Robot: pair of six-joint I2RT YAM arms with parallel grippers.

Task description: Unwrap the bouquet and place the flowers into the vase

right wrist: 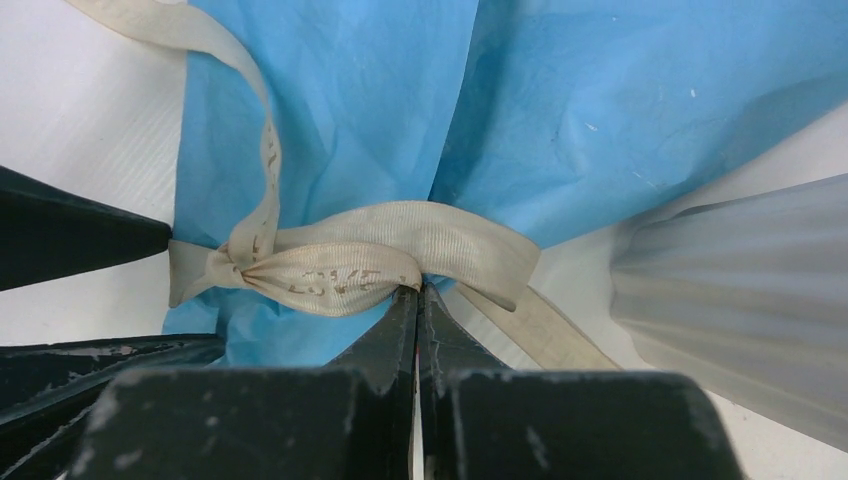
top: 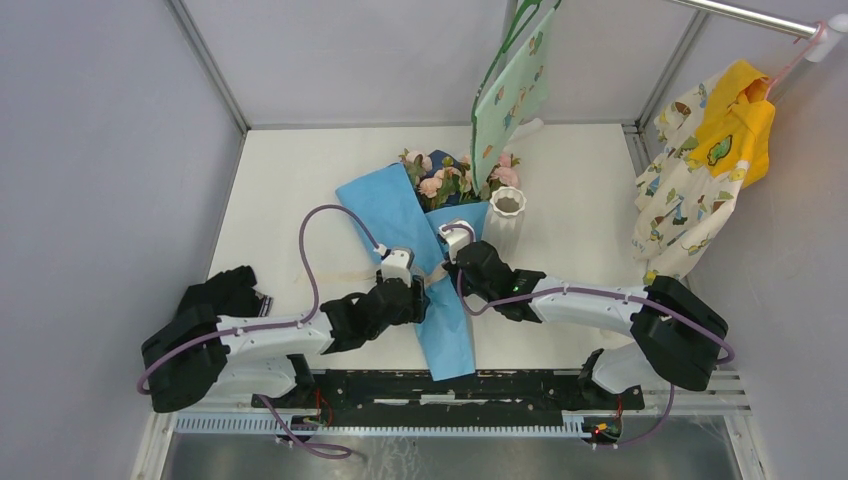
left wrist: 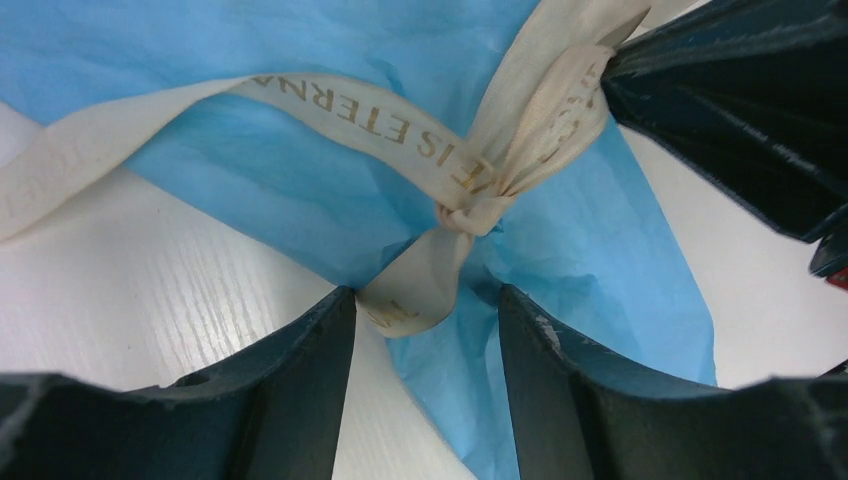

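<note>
The bouquet (top: 400, 215) lies on the white table (top: 290, 200) in light blue paper, its pink and peach flowers (top: 440, 178) pointing away from me. A cream ribbon (left wrist: 380, 125) is tied round the paper with a knot (left wrist: 465, 210). My left gripper (left wrist: 425, 295) stands open, a loose ribbon loop (left wrist: 415, 300) lying between its fingertips and touching the left one. My right gripper (right wrist: 418, 290) is shut, its tips pinching the ribbon band (right wrist: 400, 235) at its lower edge. The white ribbed vase (top: 506, 215) stands upright just right of the bouquet, close beside the right gripper (top: 455, 268).
A green patterned cloth (top: 512, 90) hangs over the back of the table, near the flowers. A yellow and cream garment (top: 705, 170) hangs from a rail (top: 760, 18) at the right. Grey walls enclose the table on three sides.
</note>
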